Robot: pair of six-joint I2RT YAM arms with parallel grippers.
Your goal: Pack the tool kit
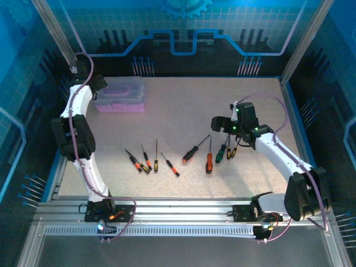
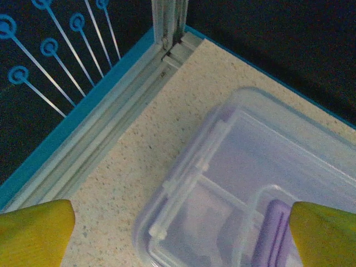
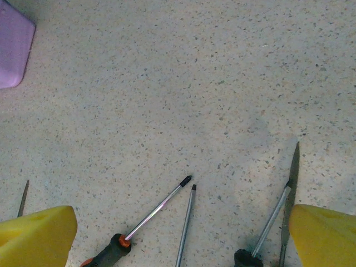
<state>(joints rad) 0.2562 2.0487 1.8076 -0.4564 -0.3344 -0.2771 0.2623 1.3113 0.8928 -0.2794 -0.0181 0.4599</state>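
Hovering open: left gripper [image 2: 178, 236] over case [image 2: 267, 161], handle [image 2: 272, 233] close-up; right gripper [image 3: 181, 239] over screwdrivers [image 3: 156, 214].

Table top [image 1: 183, 105]: beige stone-like surface, speckled with small dark grains.
Edge: a bright blue strip [image 2: 72, 119] along the table side, with a pale metal rail [image 2: 111, 139] just inside it.
Back wall [image 1: 233, 28]: dark panel with blue circuit lines and part of a gear drawing [image 1: 186, 6] at the top.
Frame: aluminium posts [image 1: 53, 30] at the far corners.
Near side: aluminium rails [image 1: 183, 214] across.
Light: cold, bluish.
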